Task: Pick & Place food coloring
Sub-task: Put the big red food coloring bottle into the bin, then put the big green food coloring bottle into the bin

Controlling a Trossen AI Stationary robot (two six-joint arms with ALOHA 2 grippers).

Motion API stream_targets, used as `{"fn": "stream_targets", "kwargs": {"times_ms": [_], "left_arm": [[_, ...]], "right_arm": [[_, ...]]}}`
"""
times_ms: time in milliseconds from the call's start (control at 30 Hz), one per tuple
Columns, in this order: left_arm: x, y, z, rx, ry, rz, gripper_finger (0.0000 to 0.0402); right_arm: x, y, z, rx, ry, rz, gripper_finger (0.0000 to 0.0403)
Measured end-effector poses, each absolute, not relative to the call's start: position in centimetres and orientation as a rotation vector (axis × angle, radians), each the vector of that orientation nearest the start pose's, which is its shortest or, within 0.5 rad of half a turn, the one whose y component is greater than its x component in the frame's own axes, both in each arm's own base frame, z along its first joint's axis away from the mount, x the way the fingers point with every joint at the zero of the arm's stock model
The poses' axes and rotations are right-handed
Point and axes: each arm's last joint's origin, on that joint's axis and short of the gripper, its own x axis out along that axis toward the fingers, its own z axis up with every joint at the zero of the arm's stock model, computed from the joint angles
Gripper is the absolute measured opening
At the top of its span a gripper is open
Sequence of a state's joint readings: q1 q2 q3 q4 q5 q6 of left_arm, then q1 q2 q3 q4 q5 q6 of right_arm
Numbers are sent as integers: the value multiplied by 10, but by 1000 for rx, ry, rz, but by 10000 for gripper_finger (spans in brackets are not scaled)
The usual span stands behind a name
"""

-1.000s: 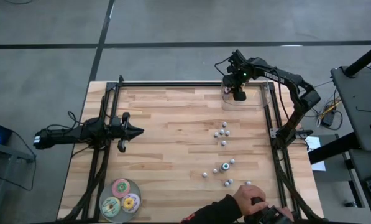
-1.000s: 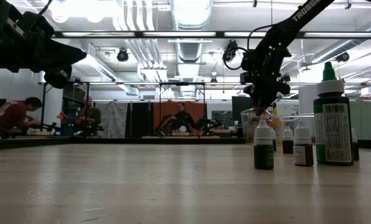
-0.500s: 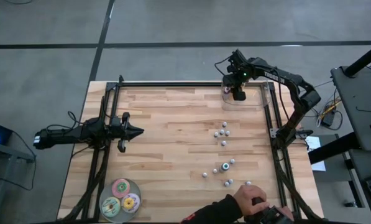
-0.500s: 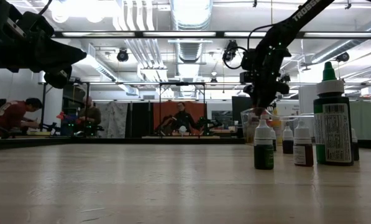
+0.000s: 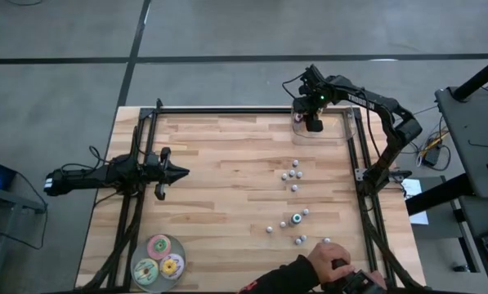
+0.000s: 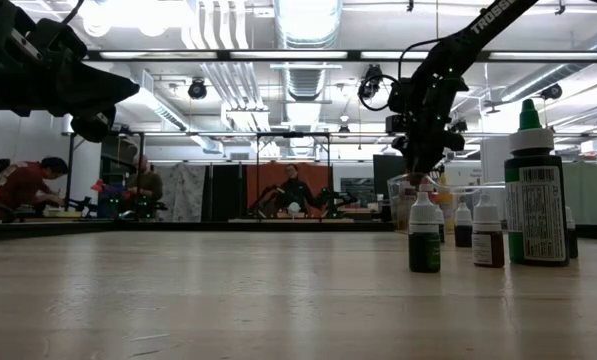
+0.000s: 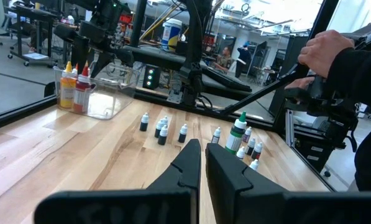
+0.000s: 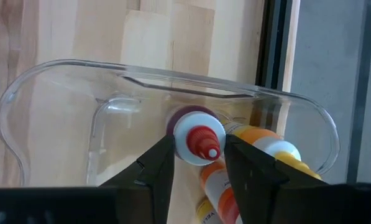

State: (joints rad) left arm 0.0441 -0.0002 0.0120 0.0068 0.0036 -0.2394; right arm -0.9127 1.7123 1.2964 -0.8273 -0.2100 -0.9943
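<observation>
Several tiny food coloring bottles point(image 5: 293, 174) stand upright on the wooden table's right half, with a larger green bottle point(image 5: 296, 218) among them. My right gripper point(image 5: 312, 124) hangs over a clear container point(image 5: 342, 131) at the far right corner and is shut on a bottle with a white cap and a red tip point(image 8: 199, 139). Orange and yellow bottles point(image 8: 266, 148) lie in the container beside it. My left gripper point(image 5: 178, 172) is shut and hovers above the left half of the table, touching nothing. My right gripper pinches the red-tipped bottle by its white cap point(image 8: 185, 144) between the two fingers point(image 8: 157, 165). The fingers come from above, pointing down into the clear container. The bottle stands upright below them. Its base is hidden by the cap, so I cannot tell whether it rests on the container floor.
Three flat round discs point(image 5: 158, 257) lie at the near left corner. A person's hand point(image 5: 325, 265) reaches over the near right edge. Dark rails point(image 5: 362, 163) run along the table's sides. Bare wood point(image 5: 227, 188) separates my left gripper from the bottles.
</observation>
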Motion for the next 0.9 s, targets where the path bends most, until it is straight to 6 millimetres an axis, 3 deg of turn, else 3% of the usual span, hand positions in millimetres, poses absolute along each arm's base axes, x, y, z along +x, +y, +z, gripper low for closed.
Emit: {"fn": "stream_targets", "kwargs": {"times_ms": [533, 900], "left_arm": [[97, 4, 168, -239, -24, 38, 0], [97, 4, 168, -239, -24, 38, 0]], "right_arm": [[211, -263, 232, -206, 1198, -31, 181], [212, -264, 251, -249, 1158, -66, 183]]}}
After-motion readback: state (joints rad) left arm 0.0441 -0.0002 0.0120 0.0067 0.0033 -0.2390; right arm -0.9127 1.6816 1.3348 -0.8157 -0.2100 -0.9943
